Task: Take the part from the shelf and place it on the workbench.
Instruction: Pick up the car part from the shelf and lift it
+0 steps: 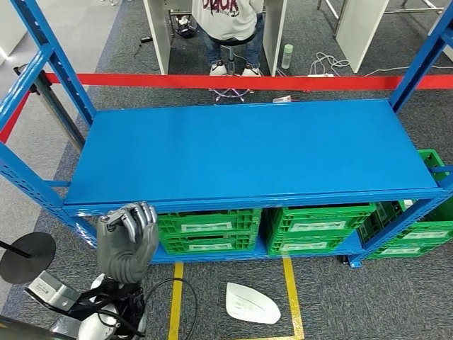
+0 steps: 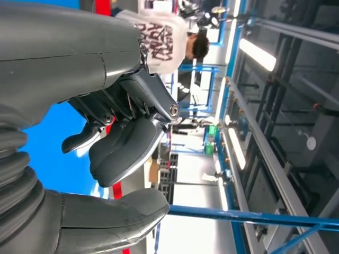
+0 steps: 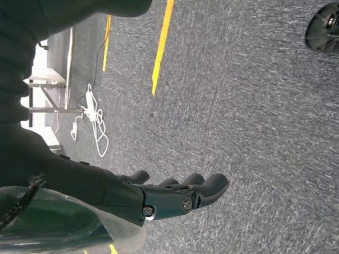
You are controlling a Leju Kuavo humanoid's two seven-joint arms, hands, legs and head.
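Note:
A white curved part (image 1: 251,303) lies on the grey floor in front of the blue shelf (image 1: 251,152), between yellow floor lines. The shelf's top board is bare. My left hand (image 1: 127,241) is raised at the shelf's front left corner, just below the board's edge, well left of the white part. Its fingers (image 2: 119,148) are half bent above the thumb, with a gap and nothing between them. My right hand (image 3: 176,193) hangs over the carpet with its fingers stretched out and holds nothing.
Green crates (image 1: 208,230) fill the lower shelf level, with more (image 1: 422,234) at the right. A red tape (image 1: 256,81) runs behind the shelf, and a person (image 1: 229,21) sits beyond it. A black round stand base (image 1: 27,256) is at the left.

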